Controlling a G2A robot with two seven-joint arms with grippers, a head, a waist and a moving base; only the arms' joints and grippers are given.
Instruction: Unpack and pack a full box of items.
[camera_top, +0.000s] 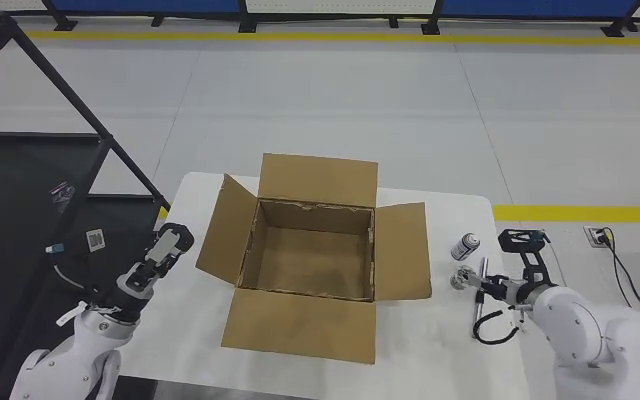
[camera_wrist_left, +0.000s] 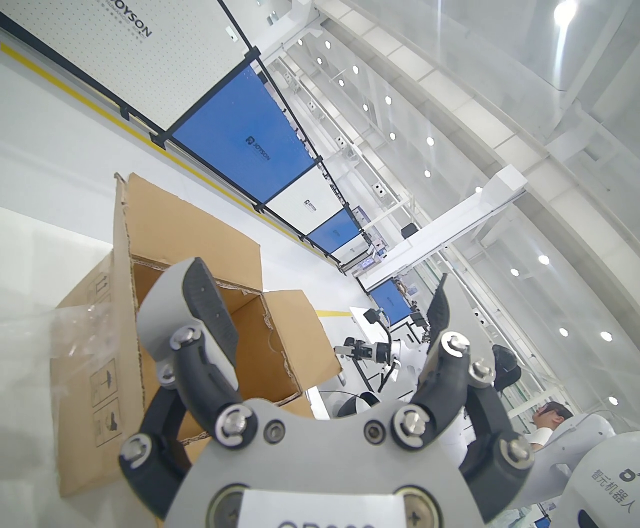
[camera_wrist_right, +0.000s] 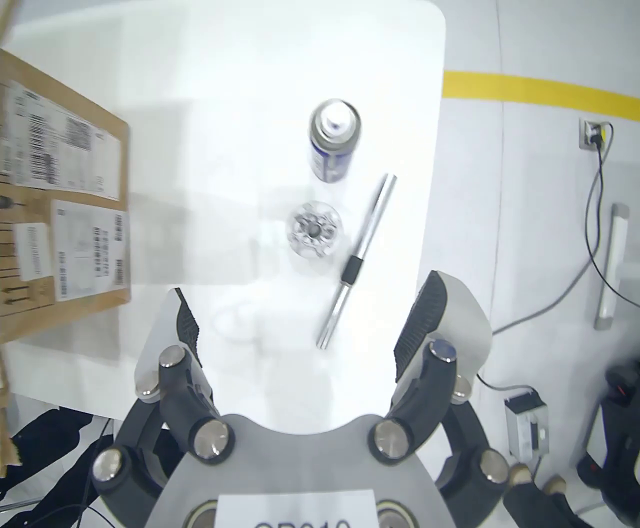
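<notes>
Open brown cardboard box (camera_top: 310, 255) at centre of white table (camera_top: 450, 340), flaps out. Left gripper (camera_wrist_left: 320, 285) beside it, spread wide, gripping nothing. Right gripper (camera_wrist_right: 307, 295) likewise wide and empty, over table by silver metal rod (camera_wrist_right: 357, 260) and small blue-and-silver can (camera_wrist_right: 334, 140).

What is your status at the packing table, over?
Left gripper open, empty; right gripper open, empty. Brown cardboard box flaps open, looks empty. Blue-and-silver can, round silver part, silver metal rod on white table. Nothing blocking.
</notes>
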